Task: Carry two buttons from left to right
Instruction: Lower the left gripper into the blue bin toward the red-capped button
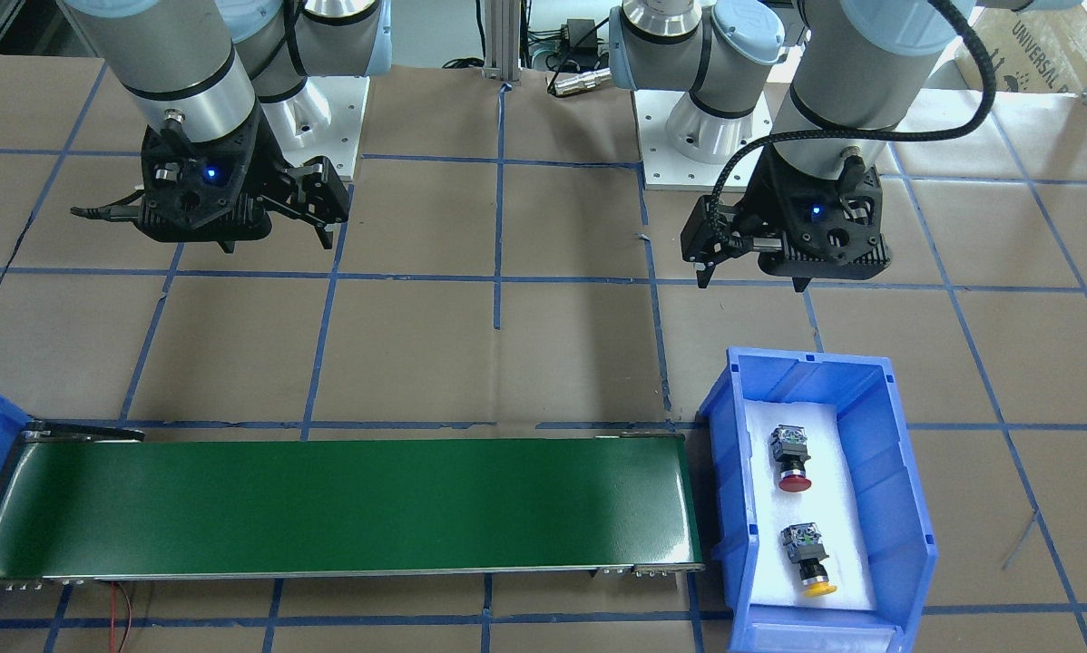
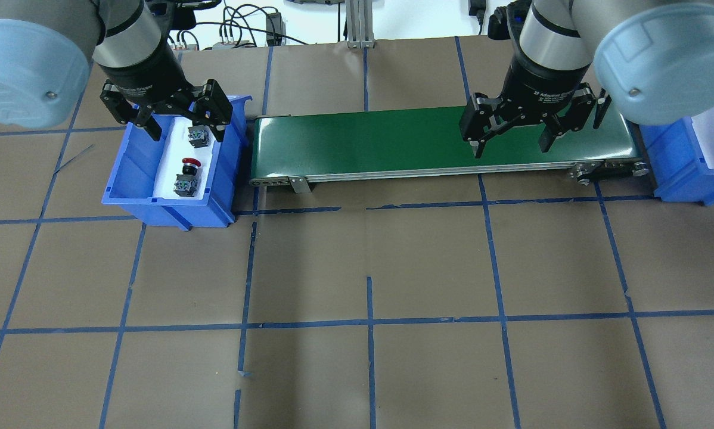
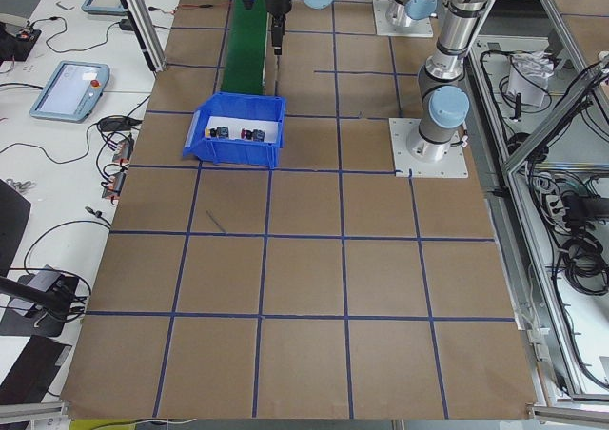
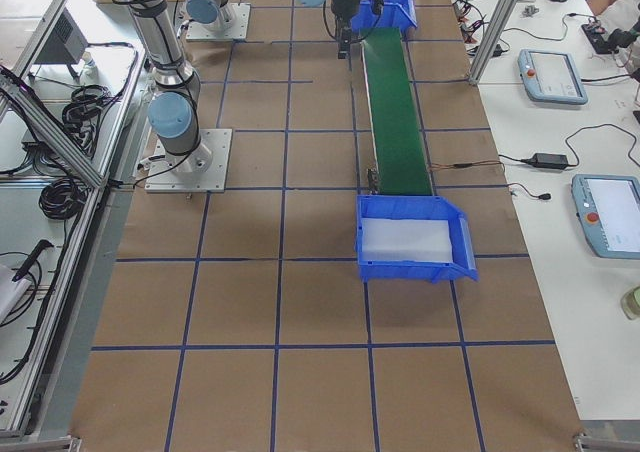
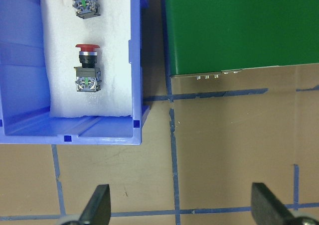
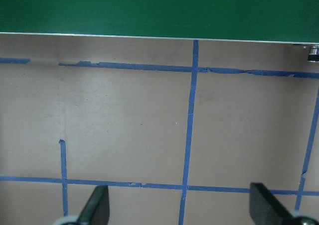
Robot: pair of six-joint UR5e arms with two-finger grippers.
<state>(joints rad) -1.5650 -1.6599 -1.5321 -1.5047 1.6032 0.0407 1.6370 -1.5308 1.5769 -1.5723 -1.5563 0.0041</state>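
Now both buttons (image 5: pixel 87 68) lie in the bin (image 5: pixel 137 60), apart from the spread left claw (image 5: pixel 180 207).

A robotics lab: a tape-gridded, paper-covered worktop (image 2: pixel 428 262), a green conveyor belt (image 1: pixel 344 503), and teach pendants (image 4: pixel 550 75) at the right edge.

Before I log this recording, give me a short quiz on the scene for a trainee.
1. True or false: the red button and the yellow button both lie in the blue bin on the robot's left.
2. What sits right beside that bin? A. a green conveyor belt B. a metal tray C. a cardboard box
3. Fill in: the left gripper hovers with its fingers ___.
Key: 1 true; 2 A; 3 open.
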